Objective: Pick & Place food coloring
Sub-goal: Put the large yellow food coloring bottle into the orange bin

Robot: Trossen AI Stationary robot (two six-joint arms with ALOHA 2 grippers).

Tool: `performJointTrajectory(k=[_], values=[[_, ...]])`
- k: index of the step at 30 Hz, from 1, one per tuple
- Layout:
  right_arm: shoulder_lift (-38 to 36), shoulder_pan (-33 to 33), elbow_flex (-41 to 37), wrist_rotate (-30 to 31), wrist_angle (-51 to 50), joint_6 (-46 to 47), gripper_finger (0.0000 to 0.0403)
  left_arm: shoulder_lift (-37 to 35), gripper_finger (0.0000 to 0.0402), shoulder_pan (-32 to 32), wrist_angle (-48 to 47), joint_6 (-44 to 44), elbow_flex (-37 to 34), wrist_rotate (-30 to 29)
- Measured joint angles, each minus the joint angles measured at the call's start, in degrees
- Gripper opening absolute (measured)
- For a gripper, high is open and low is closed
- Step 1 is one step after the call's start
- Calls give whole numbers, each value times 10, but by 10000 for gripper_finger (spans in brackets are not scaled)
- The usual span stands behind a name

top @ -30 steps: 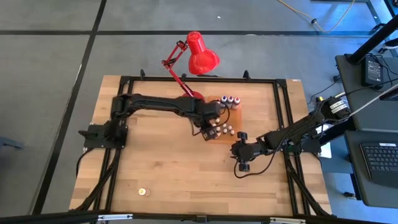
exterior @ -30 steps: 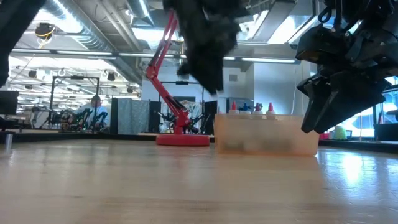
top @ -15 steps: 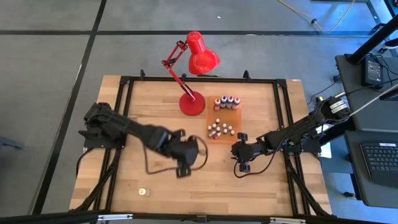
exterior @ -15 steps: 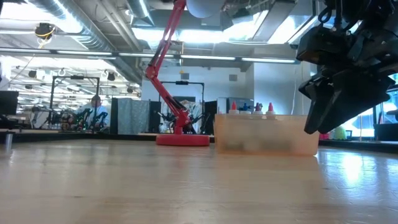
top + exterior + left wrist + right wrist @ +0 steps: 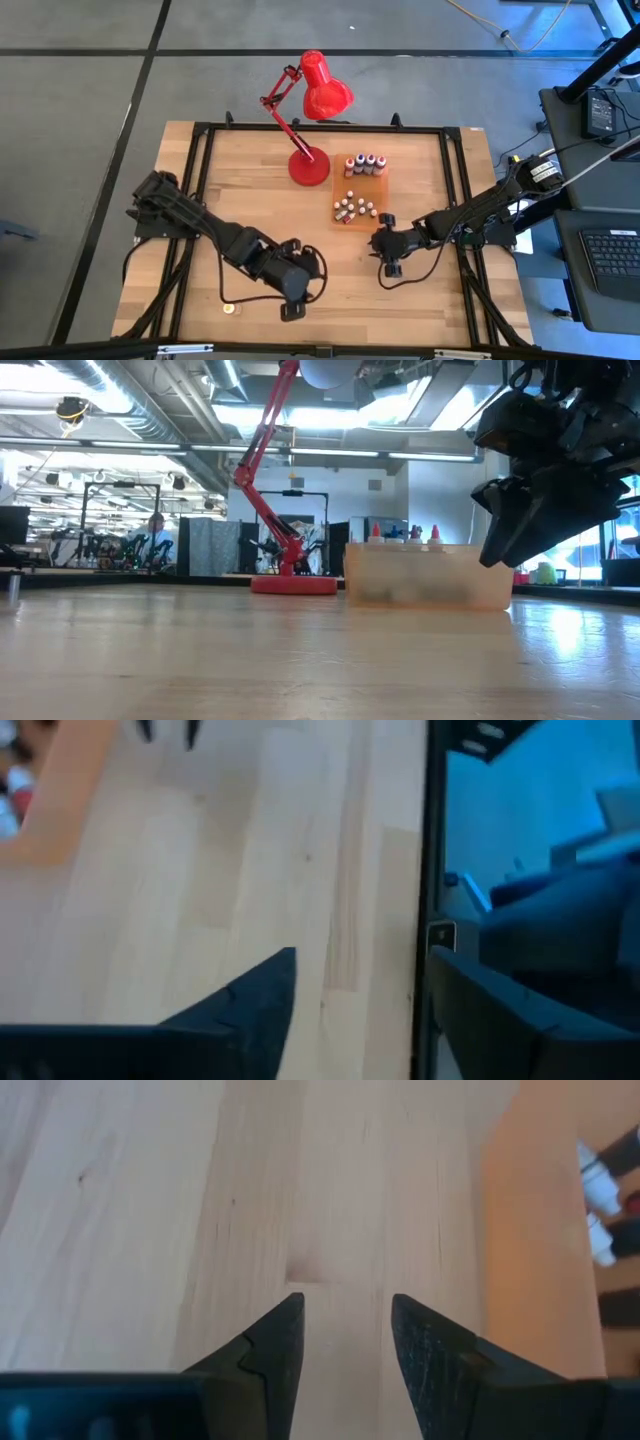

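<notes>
Since a second ago the left gripper [image 5: 291, 306] has swung away from the orange tray [image 5: 377, 190] to the near part of the desk [image 5: 250, 195]; its jaws stand apart, holding nothing. One small round piece [image 5: 229, 309] lies just beside it near the front edge. Further in, the right gripper [image 5: 381, 243] hangs low just in front of the tray, jaws narrowly parted and empty. On the tray sits the food coloring [image 5: 365, 163]: four bottles at its far end, about eight smaller white-topped pieces [image 5: 353, 209] at its near end. Behind stands one red desk lamp [image 5: 310, 165].
</notes>
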Motion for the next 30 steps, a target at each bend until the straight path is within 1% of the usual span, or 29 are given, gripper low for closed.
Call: performJointTrajectory(k=[3,5,7,10,12,15,19,21,23,26,30], values=[[0,0,0,1,9,-34,155,4,247,0,16,62,0,13],[0,0,0,4,15,-49,155,7,261,1,10,78,0,13],[0,0,0,7,21,-60,155,7,268,0,-2,60,-1,30],[0,0,0,13,22,-60,155,7,271,-13,-41,5,0,70],[0,0,0,13,22,-60,155,7,271,-32,-74,-49,0,70],[0,0,0,13,22,-59,155,7,270,-67,-132,-152,-1,26],[0,0,0,13,22,-59,155,9,270,-121,-149,-289,-24,-47],[0,0,0,13,23,-59,155,9,271,-147,-152,-347,-37,-64],[0,0,0,13,27,-60,155,9,272,-169,-159,-404,-45,-65],[0,0,0,14,38,-62,155,8,272,-193,-183,-516,-50,-61],[0,0,0,14,64,-63,155,8,272,-220,-238,-645,-51,-33]])
